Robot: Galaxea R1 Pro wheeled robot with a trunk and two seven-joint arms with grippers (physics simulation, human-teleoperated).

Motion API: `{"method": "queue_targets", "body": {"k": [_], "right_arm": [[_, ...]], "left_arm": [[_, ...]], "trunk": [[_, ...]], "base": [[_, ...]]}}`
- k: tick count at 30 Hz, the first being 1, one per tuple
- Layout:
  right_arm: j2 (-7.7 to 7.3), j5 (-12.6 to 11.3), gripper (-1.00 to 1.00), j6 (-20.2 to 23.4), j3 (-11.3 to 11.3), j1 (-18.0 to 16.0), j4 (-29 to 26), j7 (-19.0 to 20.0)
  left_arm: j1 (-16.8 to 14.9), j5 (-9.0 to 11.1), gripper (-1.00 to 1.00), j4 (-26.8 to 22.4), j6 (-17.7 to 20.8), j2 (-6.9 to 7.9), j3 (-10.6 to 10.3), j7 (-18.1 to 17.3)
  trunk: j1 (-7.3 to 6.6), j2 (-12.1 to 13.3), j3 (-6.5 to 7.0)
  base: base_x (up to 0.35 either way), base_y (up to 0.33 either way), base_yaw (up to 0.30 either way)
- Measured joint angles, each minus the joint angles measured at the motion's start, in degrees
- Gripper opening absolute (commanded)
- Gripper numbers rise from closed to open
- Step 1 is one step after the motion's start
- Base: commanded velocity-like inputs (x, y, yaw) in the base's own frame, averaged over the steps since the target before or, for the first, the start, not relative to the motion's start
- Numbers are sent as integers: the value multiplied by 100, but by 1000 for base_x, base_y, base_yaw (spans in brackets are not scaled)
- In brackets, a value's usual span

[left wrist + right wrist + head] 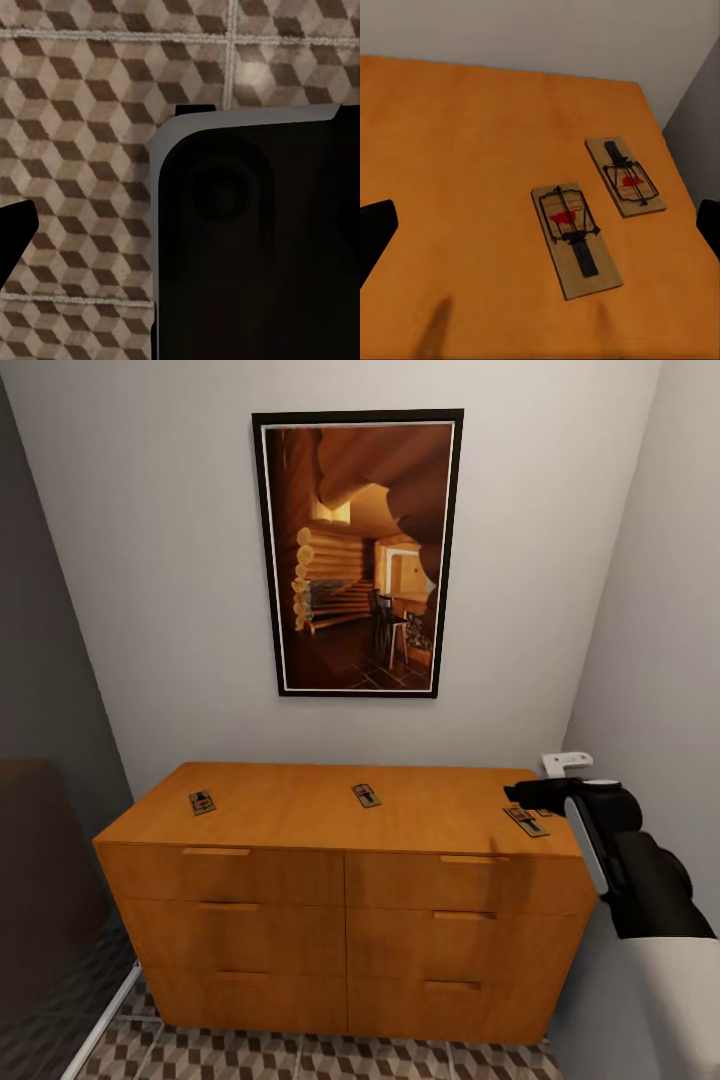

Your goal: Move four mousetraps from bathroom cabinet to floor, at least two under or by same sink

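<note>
Head view: an orange wooden cabinet (pixel 345 905) stood against a white wall under a framed cabin picture (pixel 358 555). One mousetrap (pixel 202 801) lay near the top's left edge, a second (pixel 366 794) about mid-top, a third (pixel 524 820) at the right edge, w/ the right gripper (pixel 522 794) hovering just above it. Cube-patterned bathroom floor (pixel 300 1058) showed at the cabinet's base.

Left wrist view: dark robot body over floor tiles; left gripper (pixel 15 232) state can't be told.

Right wrist view: two traps lay side by side near the top's right rear corner, the nearer trap (pixel 575 238) and the farther trap (pixel 626 176), apart, untouched. Finger tips (pixel 373 232) sat wide apart at the frame edges, apparently released.
</note>
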Motion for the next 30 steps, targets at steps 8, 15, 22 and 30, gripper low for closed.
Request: {"method": "queue_targets", "body": {"k": [8, 15, 22, 30], "right_arm": [[-116, 0, 100, -31, -3, 0, 392, 124], [-161, 0, 100, -206, -4, 0, 767, 163], [-165, -1, 100, -228, -4, 0, 840, 171], [-166, -1, 100, -235, -4, 0, 858, 173]], "left_arm": [[0, 0, 100, 0, 0, 0, 0, 0], [0, 0, 100, 0, 0, 0, 0, 0], [0, 0, 100, 0, 0, 0, 0, 0], [1, 0, 100, 21, 2, 0, 0, 0]], "trunk": [[0, 0, 0], [0, 0, 0], [0, 0, 0], [0, 0, 0]], "base": [[0, 0, 0], [0, 0, 0], [0, 0, 0], [0, 0, 0]]}}
